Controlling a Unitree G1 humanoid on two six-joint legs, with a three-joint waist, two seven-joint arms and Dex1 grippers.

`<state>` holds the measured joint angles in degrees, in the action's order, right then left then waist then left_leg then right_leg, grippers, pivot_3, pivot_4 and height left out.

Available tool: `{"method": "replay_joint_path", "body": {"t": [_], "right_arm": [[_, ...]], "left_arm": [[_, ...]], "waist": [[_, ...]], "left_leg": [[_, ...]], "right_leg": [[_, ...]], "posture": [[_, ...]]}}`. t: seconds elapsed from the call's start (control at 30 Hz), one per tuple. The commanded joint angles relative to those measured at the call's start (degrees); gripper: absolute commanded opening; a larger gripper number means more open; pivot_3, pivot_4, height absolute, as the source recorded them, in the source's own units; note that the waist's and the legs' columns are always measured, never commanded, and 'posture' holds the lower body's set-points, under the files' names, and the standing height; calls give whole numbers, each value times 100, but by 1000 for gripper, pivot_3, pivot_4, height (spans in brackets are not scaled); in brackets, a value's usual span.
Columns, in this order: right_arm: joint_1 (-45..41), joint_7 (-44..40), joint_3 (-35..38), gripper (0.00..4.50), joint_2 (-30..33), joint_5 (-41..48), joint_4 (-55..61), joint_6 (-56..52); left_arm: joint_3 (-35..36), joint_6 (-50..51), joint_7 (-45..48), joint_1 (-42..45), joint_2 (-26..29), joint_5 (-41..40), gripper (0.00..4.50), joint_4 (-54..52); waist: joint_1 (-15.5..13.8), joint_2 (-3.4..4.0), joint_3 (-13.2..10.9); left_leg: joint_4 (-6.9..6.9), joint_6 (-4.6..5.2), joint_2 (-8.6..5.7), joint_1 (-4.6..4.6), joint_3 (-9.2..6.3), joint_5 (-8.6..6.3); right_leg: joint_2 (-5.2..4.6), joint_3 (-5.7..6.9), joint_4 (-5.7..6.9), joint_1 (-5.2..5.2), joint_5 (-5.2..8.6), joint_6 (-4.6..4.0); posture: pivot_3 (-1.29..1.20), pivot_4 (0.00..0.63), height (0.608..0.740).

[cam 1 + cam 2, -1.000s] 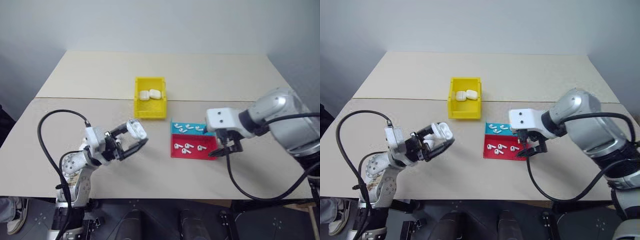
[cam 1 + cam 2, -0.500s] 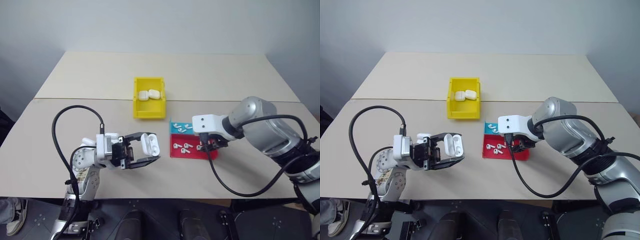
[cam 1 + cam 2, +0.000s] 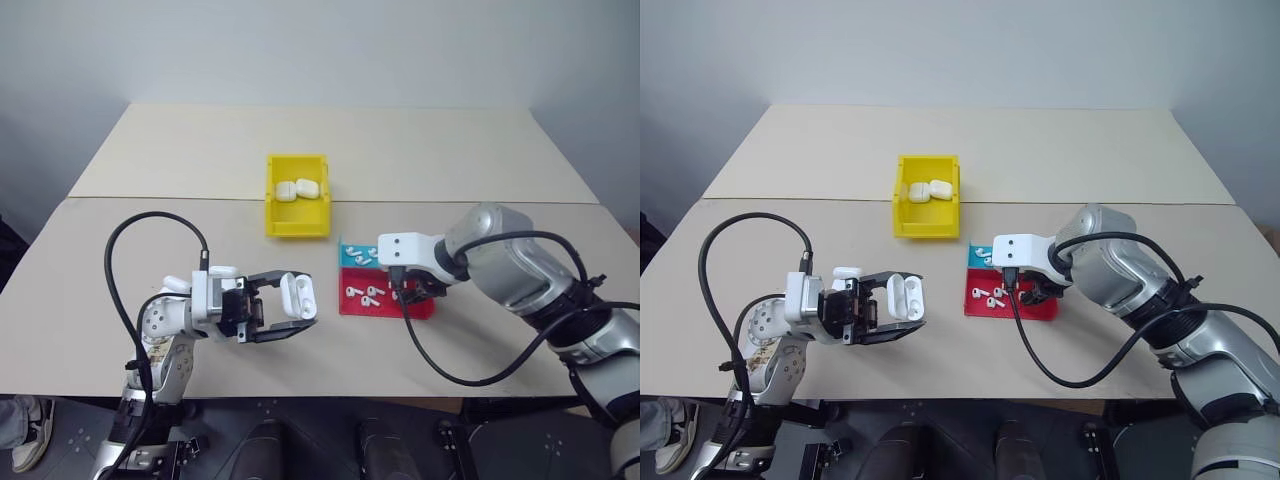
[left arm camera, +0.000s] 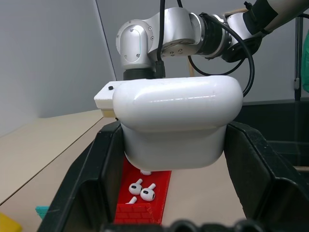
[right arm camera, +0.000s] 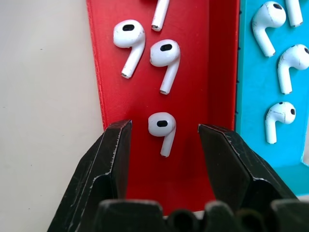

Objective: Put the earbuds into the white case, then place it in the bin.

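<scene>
My left gripper [image 3: 298, 307] is shut on the white case [image 3: 297, 292], holding it above the table's front left with its lid open. In the left wrist view the case [image 4: 176, 118] sits between both black fingers. Several earbuds [image 3: 368, 293] lie in the red-and-blue tray [image 3: 385, 310]. My right gripper [image 5: 164, 126] points down into the tray's red half, open, with one earbud [image 5: 161, 126] lying between its fingers [image 5: 116, 145], untouched. The yellow bin [image 3: 297, 227] stands behind the tray, with two white cases [image 3: 298, 188] inside.
Other earbuds [image 5: 282, 72] lie in the tray's blue half [image 3: 350, 250]. A seam [image 3: 150, 197] crosses the beige table behind the bin. Black cables [image 3: 125, 260] loop from both arms over the table.
My right gripper has come down into the red half of the tray, and its jaws have narrowed around one earbud. My left wrist has turned a little with the case still held.
</scene>
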<state>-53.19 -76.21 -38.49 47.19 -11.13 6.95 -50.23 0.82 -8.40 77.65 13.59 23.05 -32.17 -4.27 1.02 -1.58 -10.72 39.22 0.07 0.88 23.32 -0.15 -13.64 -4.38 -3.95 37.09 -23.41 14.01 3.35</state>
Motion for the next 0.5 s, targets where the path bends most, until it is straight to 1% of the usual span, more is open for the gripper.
{"method": "replay_joint_path", "body": {"t": [0.03,0.5], "right_arm": [[23,86,-43,2646,-77,-120,-61,-10],[8,109,-145,2646,-198,-224,-328,136]], "left_arm": [[-5,18,-32,12,44,-145,2800,-253],[24,132,-183,-63,84,-106,2800,-404]], "waist": [[0,0,0],[5,0,0]], "left_leg": [[0,0,0,0,0,0],[0,0,1,-1,0,0]], "right_leg": [[0,0,0,0,0,0],[1,0,0,0,0,0]], "posture": [[0,150,740],[0,150,740]]}}
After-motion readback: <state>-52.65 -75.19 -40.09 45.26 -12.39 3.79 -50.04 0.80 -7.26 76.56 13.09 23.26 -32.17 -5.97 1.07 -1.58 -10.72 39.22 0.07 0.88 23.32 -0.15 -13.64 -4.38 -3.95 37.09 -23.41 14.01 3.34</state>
